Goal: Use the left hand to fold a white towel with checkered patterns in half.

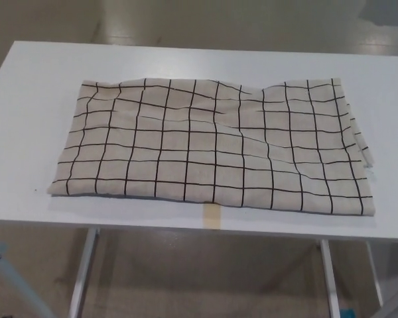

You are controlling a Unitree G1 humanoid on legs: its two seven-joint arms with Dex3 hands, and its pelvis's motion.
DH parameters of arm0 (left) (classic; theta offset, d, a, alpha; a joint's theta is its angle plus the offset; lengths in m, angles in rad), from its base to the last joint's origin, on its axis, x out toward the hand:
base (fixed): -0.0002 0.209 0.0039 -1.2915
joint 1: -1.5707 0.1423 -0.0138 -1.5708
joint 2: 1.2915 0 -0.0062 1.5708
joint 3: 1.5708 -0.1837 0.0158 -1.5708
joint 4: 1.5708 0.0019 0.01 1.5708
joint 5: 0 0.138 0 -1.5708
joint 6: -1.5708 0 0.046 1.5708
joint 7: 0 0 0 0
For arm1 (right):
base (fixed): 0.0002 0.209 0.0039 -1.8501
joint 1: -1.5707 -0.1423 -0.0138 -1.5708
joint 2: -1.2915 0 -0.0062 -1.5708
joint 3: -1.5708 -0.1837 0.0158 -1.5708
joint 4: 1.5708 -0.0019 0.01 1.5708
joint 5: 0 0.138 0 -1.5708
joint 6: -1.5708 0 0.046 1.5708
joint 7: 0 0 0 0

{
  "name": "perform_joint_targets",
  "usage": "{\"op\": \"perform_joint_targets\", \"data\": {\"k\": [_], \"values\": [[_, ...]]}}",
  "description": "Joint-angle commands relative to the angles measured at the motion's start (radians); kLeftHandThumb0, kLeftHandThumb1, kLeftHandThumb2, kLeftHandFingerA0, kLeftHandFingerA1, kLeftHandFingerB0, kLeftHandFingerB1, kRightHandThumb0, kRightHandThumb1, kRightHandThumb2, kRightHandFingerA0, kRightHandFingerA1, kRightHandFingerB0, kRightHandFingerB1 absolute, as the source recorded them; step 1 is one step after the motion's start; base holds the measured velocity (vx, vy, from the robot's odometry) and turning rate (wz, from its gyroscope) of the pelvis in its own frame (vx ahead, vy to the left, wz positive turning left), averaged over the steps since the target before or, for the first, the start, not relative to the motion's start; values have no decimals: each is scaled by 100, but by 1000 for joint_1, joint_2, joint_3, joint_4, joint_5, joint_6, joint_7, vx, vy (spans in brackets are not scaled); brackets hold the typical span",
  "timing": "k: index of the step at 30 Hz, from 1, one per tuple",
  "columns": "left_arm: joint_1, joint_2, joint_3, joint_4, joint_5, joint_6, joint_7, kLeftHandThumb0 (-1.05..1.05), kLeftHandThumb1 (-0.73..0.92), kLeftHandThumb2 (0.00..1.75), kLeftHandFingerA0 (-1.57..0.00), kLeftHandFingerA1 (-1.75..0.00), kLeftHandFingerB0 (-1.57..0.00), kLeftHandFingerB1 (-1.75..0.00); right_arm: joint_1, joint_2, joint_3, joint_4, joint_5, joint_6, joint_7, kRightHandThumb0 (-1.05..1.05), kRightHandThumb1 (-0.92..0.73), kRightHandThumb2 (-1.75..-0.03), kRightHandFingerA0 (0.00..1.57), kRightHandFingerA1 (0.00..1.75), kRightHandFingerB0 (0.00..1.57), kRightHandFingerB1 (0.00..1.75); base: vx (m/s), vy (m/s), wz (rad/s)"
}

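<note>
A white towel (211, 146) with a black checkered grid lies on the white table (26, 119), spread wide from left to right. It looks doubled over, with layered edges showing along its right side. A soft ridge of wrinkles crosses its upper middle. Neither of my hands shows in the head view.
A strip of tan tape (212, 216) sits at the table's front edge, just below the towel. Metal table legs (85, 265) stand below over a beige floor. A grey bar (6, 275) slants across the lower left corner.
</note>
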Motion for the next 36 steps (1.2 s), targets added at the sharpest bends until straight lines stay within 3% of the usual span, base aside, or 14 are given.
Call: {"op": "perform_joint_targets", "data": {"k": [1, 4, 11, 17, 18, 20, 26, 28, 29, 31, 36], "values": [[124, -65, 49, -158, -69, -245, -17, -20, 40, 61, -2, -28, -3, -22, 22, 48, -64, -229, 78, -207, -29, -59, -73, -62, 32, 40, 30, 35, 0, 0, 0], [111, -87, 84, -198, -7, -402, 50, -17, 36, 62, -1, -31, -1, -22, -40, 23, -67, -378, 90, -136, -39, -59, -75, -64, 28, 40, 26, 31, 0, 0, 0], [49, -68, 146, -366, 119, -541, 114, -26, 36, 52, -3, -34, -3, -29, -179, -16, -55, -457, 61, -12, -49, -65, -79, -64, 21, 33, 18, 27, 0, 0, 0], [-105, 42, 144, -334, 255, -553, 141, -38, 32, 59, -6, -34, -7, -29, -124, 25, -35, -392, 56, -59, -13, -66, -80, -63, 20, 35, 20, 28, 0, 0, 0], [-146, 67, 132, -316, 286, -544, 149, -35, 37, 54, -6, -31, -7, -28, -107, 31, -35, -366, 51, -72, -6, -64, -80, -63, 22, 34, 20, 28, 0, 0, 0], [-263, 148, 77, -297, 377, -471, 149, -43, 33, 63, -5, -32, -8, -27, -43, 67, -21, -268, 31, -106, 9, -61, -78, -63, 26, 35, 24, 29, 0, 0, 0], [-431, 218, -35, -214, 495, -425, 171, -49, 34, 64, -7, -30, -10, -26, 22, 117, 28, -143, 64, -106, 53, -61, -73, -62, 30, 37, 27, 30, 0, 0, 0], [-474, 236, -70, -167, 525, -428, 181, -46, 42, 55, -6, -27, -9, -24, 35, 120, 35, -96, 48, -135, 62, -60, -73, -63, 30, 37, 27, 30, 0, 0, 0], [-495, 246, -91, -148, 544, -426, 183, -53, 35, 71, -2, -25, -7, -25, 34, 114, 32, -53, 16, -164, 57, -62, -74, -62, 30, 38, 27, 33, 0, 0, 0], [-536, 265, -148, -111, 593, -409, 187, -53, 36, 72, -3, -24, -7, -25, 34, 101, 22, 49, -69, -237, 33, -62, -75, -63, 32, 38, 27, 32, 0, 0, 0], [-558, 285, -227, -103, 658, -374, 181, -55, 36, 71, -5, -23, -6, -21, 19, 90, 17, 129, -103, -273, 11, -61, -75, -62, 33, 39, 27, 33, 0, 0, 0]]}}
